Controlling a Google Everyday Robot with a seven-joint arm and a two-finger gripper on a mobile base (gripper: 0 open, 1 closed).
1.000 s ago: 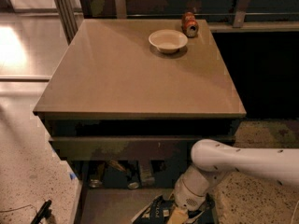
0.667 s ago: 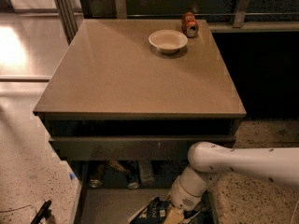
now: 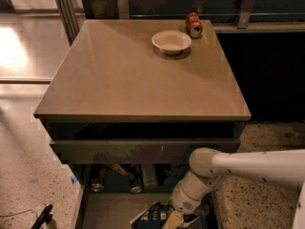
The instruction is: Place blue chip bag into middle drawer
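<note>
The blue chip bag point(image 3: 151, 215), dark navy with white print, is held crumpled in my gripper, low in the open middle drawer point(image 3: 108, 209) near the front right. My gripper point(image 3: 175, 218) reaches down into the drawer at the bottom edge of the view, closed on the bag's right side. My white arm point(image 3: 224, 166) comes in from the right, below the cabinet top. The gripper's lower part is cut off by the view's edge.
A shallow drawer with a long dark-brown front panel point(image 3: 143, 151) juts out above the middle drawer. On the tan cabinet top point(image 3: 119, 80) stand a white bowl point(image 3: 171, 42) and an orange-red soda can point(image 3: 193, 25). A black object point(image 3: 42, 217) lies on the speckled floor at left.
My arm and gripper have shifted a little to the left inside the drawer, and the bag has moved slightly left with them. Nothing on the cabinet top has moved.
</note>
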